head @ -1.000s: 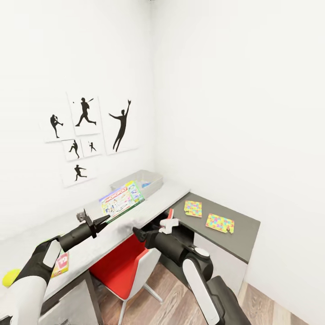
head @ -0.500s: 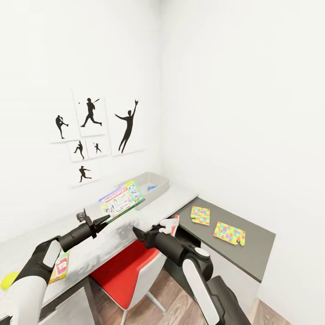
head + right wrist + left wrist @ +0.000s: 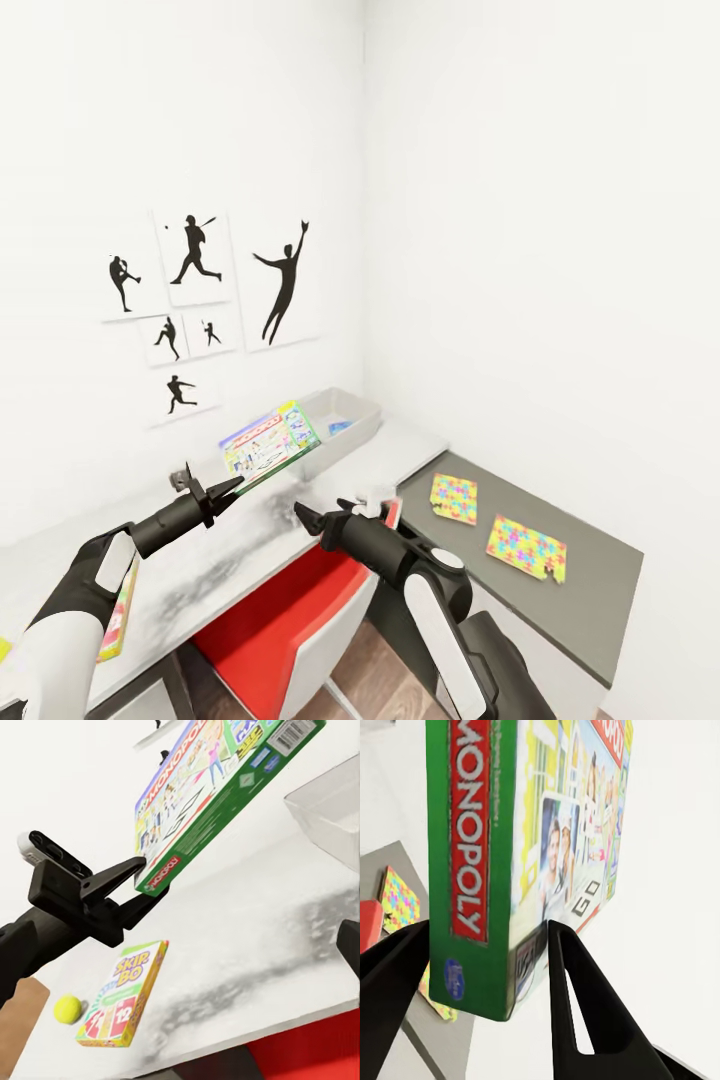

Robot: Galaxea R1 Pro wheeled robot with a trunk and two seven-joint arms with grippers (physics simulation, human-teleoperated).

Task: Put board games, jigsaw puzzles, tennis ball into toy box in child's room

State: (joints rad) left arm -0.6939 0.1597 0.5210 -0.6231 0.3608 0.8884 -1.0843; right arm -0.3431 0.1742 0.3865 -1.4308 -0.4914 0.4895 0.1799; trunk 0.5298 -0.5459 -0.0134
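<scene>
My left gripper [image 3: 232, 487] pinches the green Monopoly board game [image 3: 270, 444]; its long axis points up-right at the light grey toy box [image 3: 352, 428], centre frame.

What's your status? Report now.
Left pincer shut on Monopoly box, held above desk. Right pincer: empty. Toy bin ahead, path open.

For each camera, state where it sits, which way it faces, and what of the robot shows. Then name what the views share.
Head view: from the robot's head, down over the desk, toy box and puzzles; both arms show.
Left wrist view: on the left arm, along the left gripper, clamped on the Monopoly box.
Right wrist view: on the right arm, across the desk at the Skip-Bo box and tennis ball.
Shared: all three show the Monopoly box.
</scene>
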